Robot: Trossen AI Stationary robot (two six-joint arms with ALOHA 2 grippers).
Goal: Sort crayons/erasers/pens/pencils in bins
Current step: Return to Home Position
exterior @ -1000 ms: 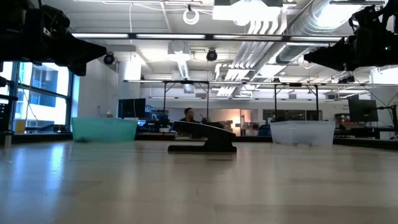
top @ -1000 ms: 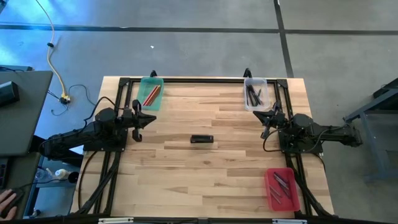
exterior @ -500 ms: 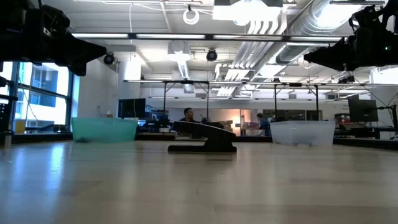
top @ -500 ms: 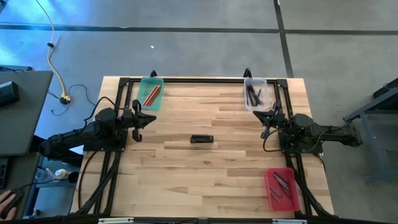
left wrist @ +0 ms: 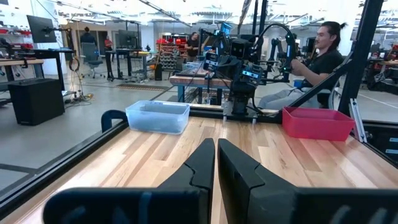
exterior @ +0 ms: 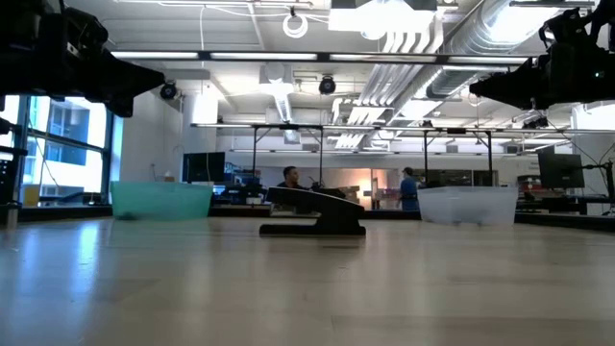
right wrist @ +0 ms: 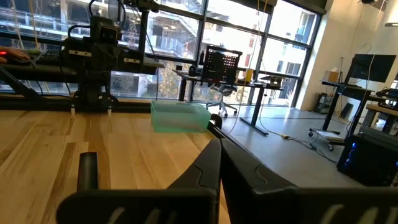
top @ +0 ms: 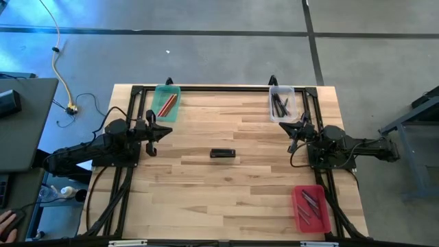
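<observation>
Grasp empty, left end effector (left wrist: pixel 215 144) closed, right end effector (right wrist: pixel 219 145) closed

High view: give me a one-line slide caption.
Left pincer and right pincer shut at either side of the table; pencils in the green bin, pens in the clear bin.

High cam: mounted overhead, faced straight down, far enough off to take in the whole table (top: pixel 206 199), with the black block (top: pixel 222 153) approx. mid-frame. Low cam: at tabletop ht, on the block's side away from the green bin (exterior: pixel 160 200) and clear bin (exterior: pixel 468 204), faced level past the block toward both. L wrist cam looked across to the right arm (left wrist: pixel 239 68), clear bin and red bin (left wrist: pixel 317 122). R wrist cam faced the opposite way, to the left arm (right wrist: pixel 93 56) and green bin. High and low views shared the block and those two bins.
</observation>
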